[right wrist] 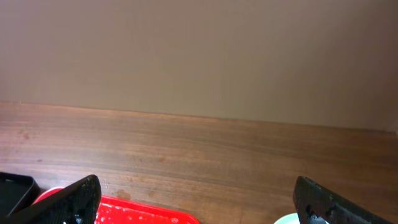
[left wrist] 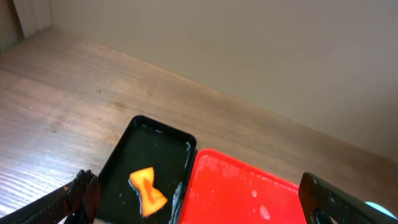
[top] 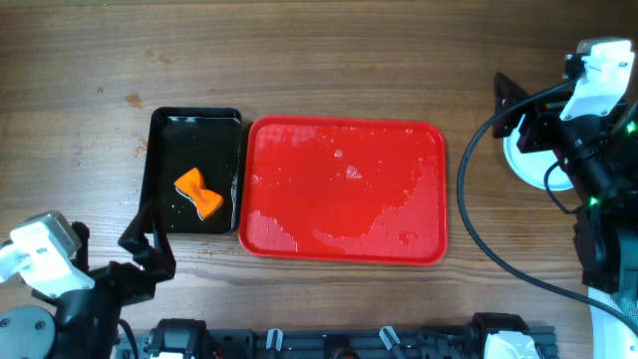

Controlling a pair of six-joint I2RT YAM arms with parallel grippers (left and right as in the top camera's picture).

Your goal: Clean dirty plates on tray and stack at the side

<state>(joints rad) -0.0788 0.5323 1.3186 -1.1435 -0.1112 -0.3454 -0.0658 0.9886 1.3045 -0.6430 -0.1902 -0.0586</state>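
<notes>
**Operator:** What type of site is this looking like?

**Technician:** A robotics test station. A left arm [top: 60,284] and a right arm [top: 596,150] are sitting at a wood-grain desk [top: 319,60]. Black cabling [top: 461,194] is trailing across it. A black mounting rail [top: 349,347] is running along the near edge.

**Operator:** And the surroundings?

**Technician:** A plain beige wall [right wrist: 199,50] is standing behind. A red tray [top: 344,214] and a black tray [top: 194,128] holding an orange sponge [top: 198,191] are lying side by side.

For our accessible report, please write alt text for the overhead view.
A wet red tray with no dishes on it lies mid-table; a smaller black tray holding an orange sponge sits close at its left. Pale plates show at the right edge, partly hidden by the right arm.
</notes>
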